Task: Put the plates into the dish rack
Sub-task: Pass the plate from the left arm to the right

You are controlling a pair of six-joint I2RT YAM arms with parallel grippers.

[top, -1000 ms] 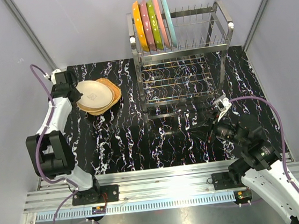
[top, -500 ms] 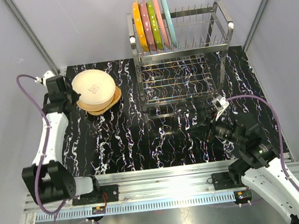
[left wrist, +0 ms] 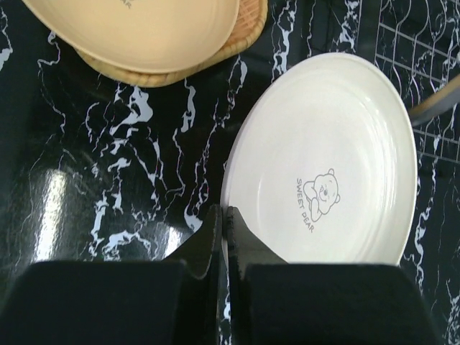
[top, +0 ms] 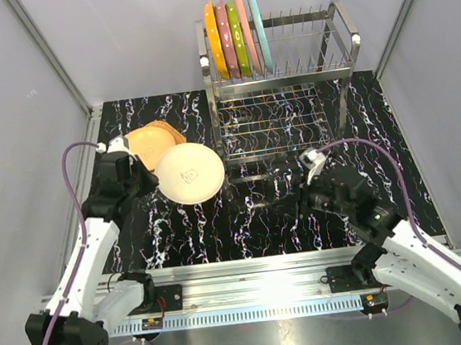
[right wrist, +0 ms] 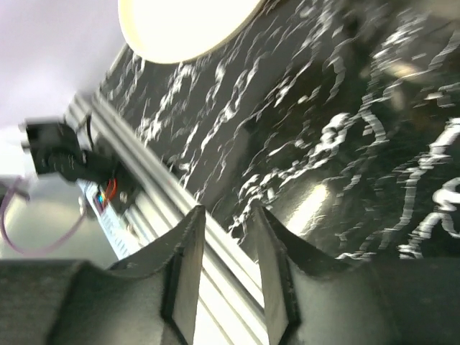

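My left gripper (top: 150, 180) is shut on the rim of a cream plate (top: 190, 173) with a bear print and holds it above the table, left of the dish rack (top: 282, 75). In the left wrist view the gripper (left wrist: 224, 219) pinches the plate (left wrist: 323, 162) at its near edge. A tan plate on a woven mat lies behind it, also in the left wrist view (left wrist: 151, 32). Several coloured plates (top: 236, 37) stand in the rack's upper tier at the left. My right gripper (top: 276, 203) is open and empty, above the table near the rack's front; its wrist view (right wrist: 226, 248) shows the cream plate (right wrist: 183, 25) far off.
The rack's lower wire shelf (top: 275, 122) faces the table front. The aluminium rail (top: 251, 282) runs along the near edge, also in the right wrist view (right wrist: 144, 187). Grey walls stand on both sides.
My left gripper has lifted the cream plate off the tan plate and carried it right toward the rack. My right arm has swung left toward the middle of the table.
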